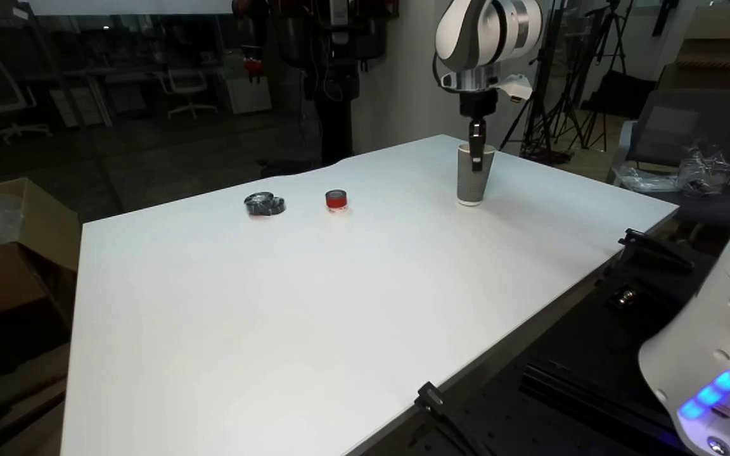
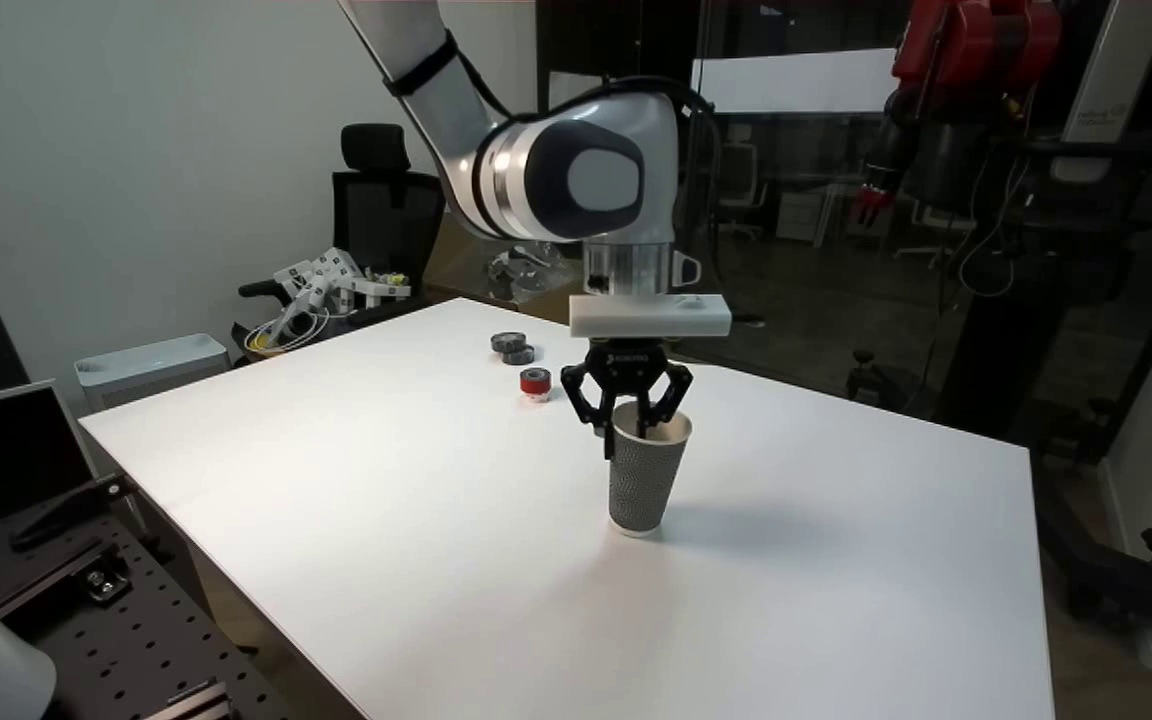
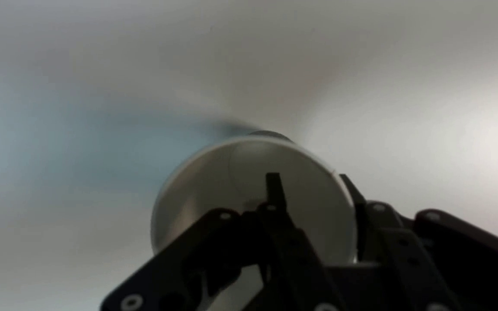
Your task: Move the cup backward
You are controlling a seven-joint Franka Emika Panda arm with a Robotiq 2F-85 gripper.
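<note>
In an exterior view: grey cup (image 2: 642, 492) stands on table (image 2: 386, 520), well in from right corner. Gripper (image 2: 626, 446) straddles its rim, fingers parted, one inside, one outside; wrist view shows gap between inner one and wall. Beyond, red-and-black round item (image 2: 535, 383); then one dark round item (image 2: 509, 343) nearest far corner.

White arm (image 2: 513, 180); black end effector (image 2: 625, 438)

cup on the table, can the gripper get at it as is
Looks like yes: the gripper has one finger inside the cup and one outside, with only the cup's wall seen between them.
</note>
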